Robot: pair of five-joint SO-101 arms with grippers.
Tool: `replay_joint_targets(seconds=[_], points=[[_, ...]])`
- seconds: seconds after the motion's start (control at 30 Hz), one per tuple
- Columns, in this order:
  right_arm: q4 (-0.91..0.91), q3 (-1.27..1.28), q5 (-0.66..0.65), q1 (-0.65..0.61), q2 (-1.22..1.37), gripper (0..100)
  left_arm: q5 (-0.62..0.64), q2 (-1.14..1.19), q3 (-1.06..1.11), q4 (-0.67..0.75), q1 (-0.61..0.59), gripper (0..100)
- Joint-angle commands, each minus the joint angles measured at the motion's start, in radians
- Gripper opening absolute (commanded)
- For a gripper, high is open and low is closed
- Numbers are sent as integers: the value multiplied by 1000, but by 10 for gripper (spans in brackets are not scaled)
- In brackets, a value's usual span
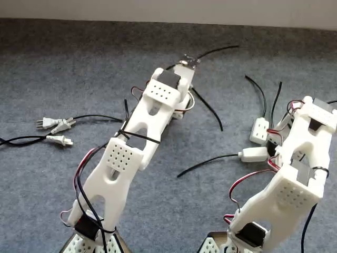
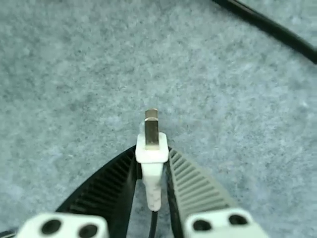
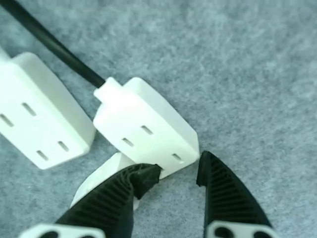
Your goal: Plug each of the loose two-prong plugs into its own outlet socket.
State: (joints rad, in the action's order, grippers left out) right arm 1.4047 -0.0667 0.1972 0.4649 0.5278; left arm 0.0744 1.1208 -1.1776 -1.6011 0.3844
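My left gripper (image 2: 152, 166) is shut on a white two-prong plug (image 2: 151, 151), prongs pointing away from the wrist, just above the grey carpet. In the high view this gripper (image 1: 187, 61) is at the far middle of the carpet. My right gripper (image 3: 177, 171) stands open over the near corner of a white outlet socket (image 3: 146, 126); one finger lies on another white block (image 3: 101, 181). A second outlet socket (image 3: 39, 111) lies beside the first. In the high view the sockets (image 1: 259, 130) are on the right, next to the right arm. Loose plugs (image 1: 55, 124) lie at the far left.
Black cables (image 1: 208, 108) trail over the carpet between the two arms and from the sockets (image 1: 253, 154). A thick black cord (image 3: 52, 47) runs from the nearer socket. The carpet's far edge meets a pale wall.
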Motion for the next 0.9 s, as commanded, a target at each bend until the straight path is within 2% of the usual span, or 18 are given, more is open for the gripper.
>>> replay_joint_targets(seconds=[0.0, 0.2, 0.3, 0.5, 0.87], points=[[-50, 5, 6, -24, 10, 177, 5, -45, -82, -9, 58, 6], [-50, 5, 6, -24, 10, 177, 6, -150, -271, -170, 125, 6], [-50, 5, 6, -24, 10, 177, 6, -203, -242, -173, 133, 6], [-51, 5, 6, -25, 10, 177, 5, -401, -56, -175, 153, 6], [-119, 61, 6, -45, 10, 177, 5, -1079, 415, -173, 153, 6]])
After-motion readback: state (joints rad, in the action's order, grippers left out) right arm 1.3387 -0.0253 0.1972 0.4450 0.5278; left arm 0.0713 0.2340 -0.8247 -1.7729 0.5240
